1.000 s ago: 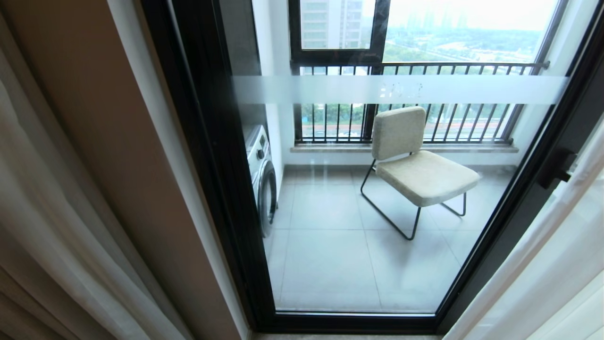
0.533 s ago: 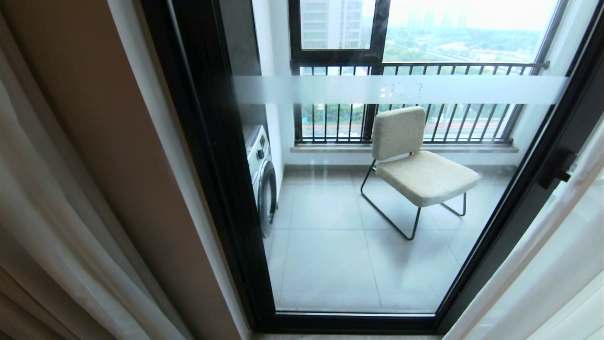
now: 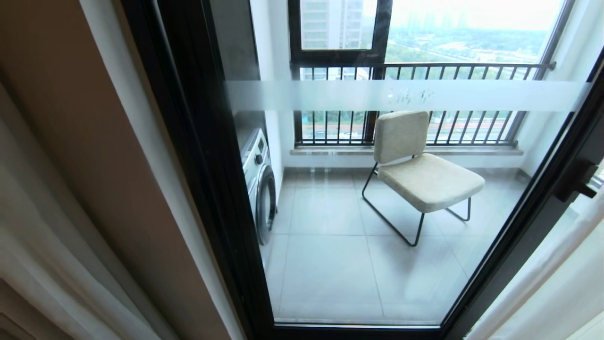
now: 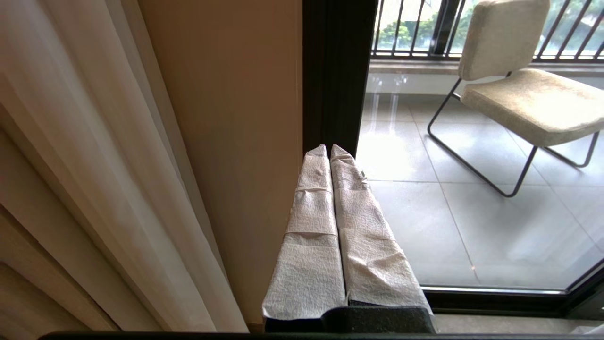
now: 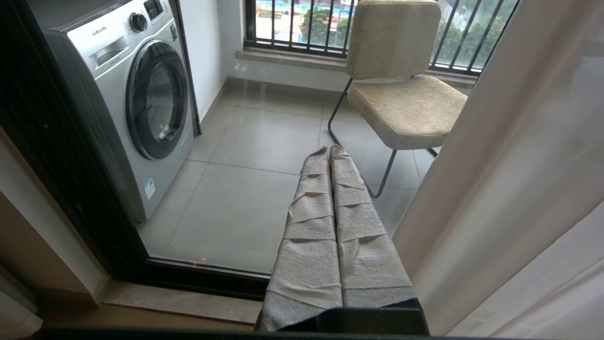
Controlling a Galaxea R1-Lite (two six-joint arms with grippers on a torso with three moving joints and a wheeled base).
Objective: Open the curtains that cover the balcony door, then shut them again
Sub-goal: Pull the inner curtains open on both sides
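The balcony door [image 3: 203, 165] stands uncovered before me, with a frosted band [image 3: 406, 96] across its glass and a small black handle [image 3: 576, 182] on the right frame. The curtains are drawn aside: pale pleated folds [image 3: 47, 245] hang at the left edge and a thin white sheer [image 3: 557, 278] at the right. Neither gripper shows in the head view. My left gripper [image 4: 329, 148] is shut and empty, pointing at the door frame with the left curtains [image 4: 85, 165] beside it. My right gripper [image 5: 329, 150] is shut and empty too, facing the glass, with the sheer [image 5: 509, 165] close alongside.
Behind the glass, on the tiled balcony, stand a beige chair [image 3: 420, 165] and a silver washing machine [image 3: 259, 184], with barred outer windows [image 3: 406, 127] beyond. A beige wall strip [image 3: 85, 141] separates the left curtains from the door frame.
The whole head view has shifted: the door looks slightly larger and both curtains sit farther toward the edges, so the camera has moved closer. Nothing in the scene has moved.
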